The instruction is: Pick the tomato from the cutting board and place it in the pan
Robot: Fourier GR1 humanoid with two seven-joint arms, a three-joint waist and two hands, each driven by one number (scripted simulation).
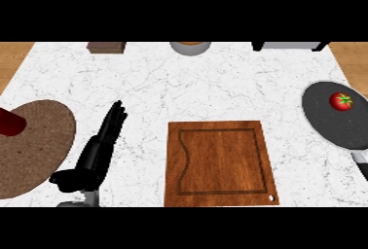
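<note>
Fingers (114, 119) of the left hand (92, 158) were straight and together, holding nothing — hand sat over the counter (179, 82) near its front-left, between the round brown mat (39, 151) and the cutting board (219, 163). Tomato (340, 101) was in the pan (323, 124) at the counter's right edge — well apart from the board, which lay at the front edge, mid-counter. Dark red item (9, 121) sat on the mat.

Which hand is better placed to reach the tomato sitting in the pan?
Probably the right: the tomato lies in the pan at the far right. The right hand is out of view, but the left hand rests open far left, beyond the cutting board.
</note>
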